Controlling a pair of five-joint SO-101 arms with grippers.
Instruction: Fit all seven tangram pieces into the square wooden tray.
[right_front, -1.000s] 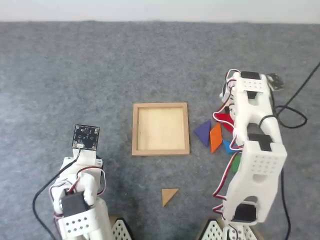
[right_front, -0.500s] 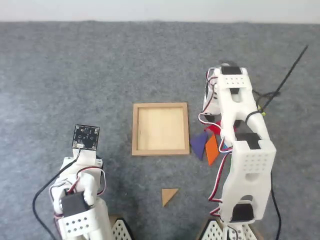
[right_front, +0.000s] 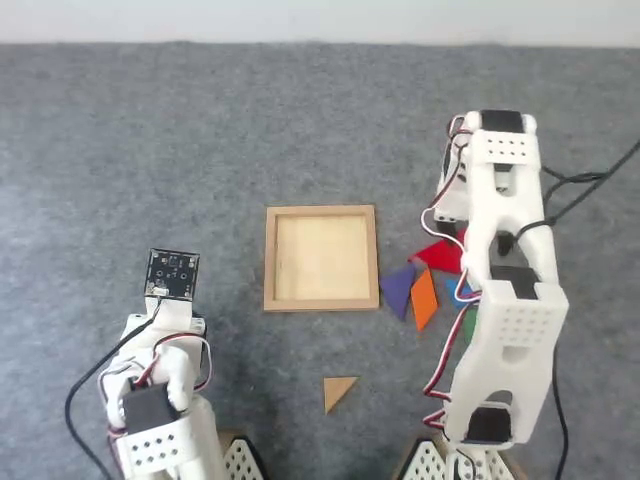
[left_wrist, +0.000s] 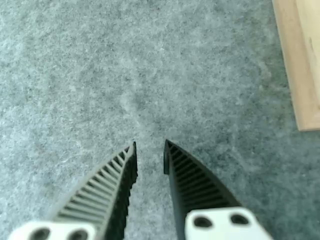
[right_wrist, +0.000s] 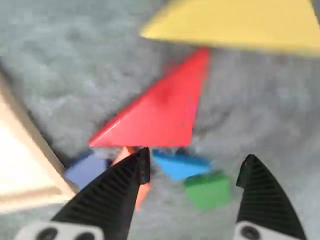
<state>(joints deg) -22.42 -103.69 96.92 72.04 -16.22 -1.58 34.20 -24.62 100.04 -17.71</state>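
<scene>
Tray (right_front: 321, 211) sat square; orange piece (right_front: 424, 297) ran near-far by its right edge. Right gripper (right_wrist: 197, 155) gaped wide over the red triangle (right_wrist: 160, 112); left gripper (left_wrist: 150, 144) narrowly parted.

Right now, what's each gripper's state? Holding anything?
Left gripper: slightly open, holding nothing.
Right gripper: wide open, holding nothing, near the red triangle.

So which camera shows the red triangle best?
Right wrist view: the red triangle lies almost whole there. The high view has part of it, by the right arm; the left wrist view faces carpet and tray.
</scene>
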